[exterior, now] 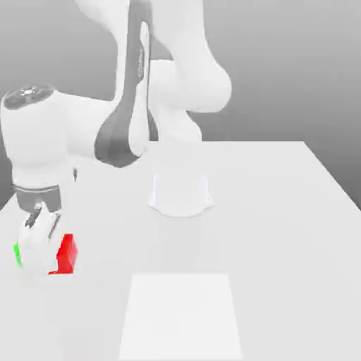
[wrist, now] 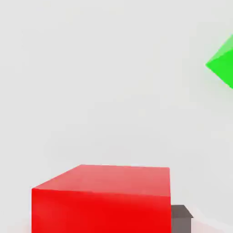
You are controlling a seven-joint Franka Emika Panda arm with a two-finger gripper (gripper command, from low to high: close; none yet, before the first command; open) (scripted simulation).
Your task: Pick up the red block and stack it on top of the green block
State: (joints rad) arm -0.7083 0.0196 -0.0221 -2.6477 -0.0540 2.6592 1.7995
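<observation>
Red block (exterior: 65,255) clamped in our gripper (exterior: 44,243), green block (exterior: 17,254) just left; misalignment risks toppling on release.

The arm (exterior: 141,84) has smooth, rounded white shells, with dark grey bands at its joints and a white hand (exterior: 39,233).
</observation>
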